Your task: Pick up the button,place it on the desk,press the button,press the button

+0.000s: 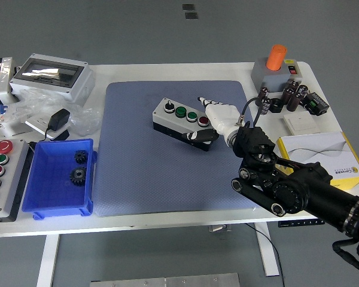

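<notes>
Right hand [210, 122], white, at the end of the black right arm [299, 188], reached in from lower right. Fingers open around the right end of the grey-and-black button box [182, 122]: one dark-tipped finger [201, 136] lay along the front edge, a white finger [204, 100] pointed up-left past the far side. Box seen against the blue-grey textured mat [167, 179], near its centre. Could not tell whether the box's base touched the mat.

Top face of the box carried, left to right, a black-and-white knob [167, 107], two green round buttons [180, 111] and a red round button [203, 119] just beside the hand.

Mat lay on the white surface [167, 224]. Left of the mat, a blue plastic bin [57, 206] held two black gears [78, 175]. Further left, at the edge, a grey control panel [3, 200] with red, green, yellow and blue buttons. Behind the bin, a black power adapter [59, 118] on clear plastic bags, and a grey enclosure with a clear lid [52, 76].

Right of the arm, a white-and-yellow box [323, 152]. At the far right corner, a grey box with an orange cylinder [277, 57] on top; dark cylindrical parts [287, 95] stood near it.
</notes>
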Controlling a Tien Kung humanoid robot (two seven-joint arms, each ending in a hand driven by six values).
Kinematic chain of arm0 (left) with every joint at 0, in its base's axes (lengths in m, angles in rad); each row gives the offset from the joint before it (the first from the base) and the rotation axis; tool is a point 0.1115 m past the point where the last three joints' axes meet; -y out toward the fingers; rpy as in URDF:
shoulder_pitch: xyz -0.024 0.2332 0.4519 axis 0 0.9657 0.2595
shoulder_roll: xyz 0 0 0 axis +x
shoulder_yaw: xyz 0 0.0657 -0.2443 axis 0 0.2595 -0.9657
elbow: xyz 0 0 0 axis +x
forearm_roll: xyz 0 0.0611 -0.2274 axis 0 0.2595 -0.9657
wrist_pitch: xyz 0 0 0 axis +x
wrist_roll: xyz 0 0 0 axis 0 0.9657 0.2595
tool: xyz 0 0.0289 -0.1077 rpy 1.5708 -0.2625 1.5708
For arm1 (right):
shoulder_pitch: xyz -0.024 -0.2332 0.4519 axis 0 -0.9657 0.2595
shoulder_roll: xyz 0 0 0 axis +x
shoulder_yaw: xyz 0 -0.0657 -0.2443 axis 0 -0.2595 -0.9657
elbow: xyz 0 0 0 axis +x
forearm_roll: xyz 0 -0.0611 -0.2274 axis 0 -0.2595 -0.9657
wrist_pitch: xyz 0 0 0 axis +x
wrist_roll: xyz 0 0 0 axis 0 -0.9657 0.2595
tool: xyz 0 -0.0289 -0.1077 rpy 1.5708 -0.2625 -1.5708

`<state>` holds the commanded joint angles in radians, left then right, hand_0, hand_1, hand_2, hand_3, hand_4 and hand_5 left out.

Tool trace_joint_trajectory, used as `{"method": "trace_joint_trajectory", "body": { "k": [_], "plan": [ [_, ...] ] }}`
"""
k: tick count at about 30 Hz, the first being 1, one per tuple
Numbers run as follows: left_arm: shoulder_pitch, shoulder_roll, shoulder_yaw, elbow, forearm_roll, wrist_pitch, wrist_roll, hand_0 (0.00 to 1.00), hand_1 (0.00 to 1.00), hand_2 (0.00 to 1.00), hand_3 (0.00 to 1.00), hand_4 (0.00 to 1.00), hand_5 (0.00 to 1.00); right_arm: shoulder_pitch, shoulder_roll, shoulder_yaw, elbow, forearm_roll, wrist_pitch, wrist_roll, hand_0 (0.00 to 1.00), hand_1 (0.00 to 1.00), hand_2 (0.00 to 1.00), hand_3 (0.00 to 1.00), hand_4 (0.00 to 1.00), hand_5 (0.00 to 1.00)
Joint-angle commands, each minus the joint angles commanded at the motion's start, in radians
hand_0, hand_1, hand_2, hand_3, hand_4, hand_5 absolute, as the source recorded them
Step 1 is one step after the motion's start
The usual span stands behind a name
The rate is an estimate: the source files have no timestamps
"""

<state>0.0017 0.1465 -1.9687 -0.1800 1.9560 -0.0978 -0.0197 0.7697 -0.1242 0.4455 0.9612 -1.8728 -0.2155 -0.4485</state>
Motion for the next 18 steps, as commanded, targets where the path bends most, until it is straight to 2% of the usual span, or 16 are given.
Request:
{"method": "trace_joint_trajectory", "body": {
  "k": [2, 3, 8, 9, 14, 15, 18],
  "plan": [
    [-0.001, 0.0, -0.001, 0.0, 0.001, 0.0, -0.001, 0.734, 0.74, 0.584, 0.581, 0.473, 0.133, 0.0, 0.001, -0.003, -0.001, 0.0, 0.002, -0.001, 0.574, 0.749, 0.806, 0.974, 0.998, 0.634],
    [-0.001, 0.0, -0.001, 0.0, 0.001, -0.001, -0.001, 0.734, 0.74, 0.584, 0.581, 0.472, 0.133, -0.001, 0.002, -0.005, -0.002, 0.0, 0.002, -0.002, 0.415, 0.668, 0.734, 0.88, 0.998, 0.563],
    [-0.003, 0.001, -0.001, 0.0, 0.0, -0.001, -0.002, 0.734, 0.74, 0.584, 0.581, 0.472, 0.133, -0.002, 0.005, -0.013, -0.008, 0.003, -0.008, -0.001, 0.415, 0.668, 0.734, 0.88, 0.998, 0.563],
    [-0.003, 0.001, -0.001, 0.0, 0.0, 0.0, -0.002, 0.733, 0.739, 0.586, 0.584, 0.472, 0.128, -0.003, 0.006, -0.014, -0.009, 0.004, -0.011, 0.0, 0.287, 0.501, 0.557, 0.699, 0.85, 0.223],
    [-0.005, 0.002, 0.0, 0.0, -0.001, 0.001, -0.003, 0.733, 0.739, 0.586, 0.584, 0.472, 0.128, -0.003, 0.007, -0.022, -0.012, 0.009, -0.029, 0.011, 0.287, 0.501, 0.557, 0.699, 0.85, 0.223],
    [-0.006, 0.002, 0.0, 0.0, -0.002, 0.001, -0.003, 0.733, 0.74, 0.587, 0.585, 0.472, 0.131, -0.004, 0.008, -0.022, -0.012, 0.008, -0.033, 0.013, 0.253, 0.442, 0.485, 0.606, 0.721, 0.133],
    [-0.005, 0.002, 0.002, 0.0, -0.004, 0.001, -0.003, 0.733, 0.74, 0.587, 0.585, 0.472, 0.131, -0.005, 0.006, -0.022, -0.006, 0.002, -0.045, 0.023, 0.253, 0.442, 0.485, 0.606, 0.721, 0.133]
  ]
}}
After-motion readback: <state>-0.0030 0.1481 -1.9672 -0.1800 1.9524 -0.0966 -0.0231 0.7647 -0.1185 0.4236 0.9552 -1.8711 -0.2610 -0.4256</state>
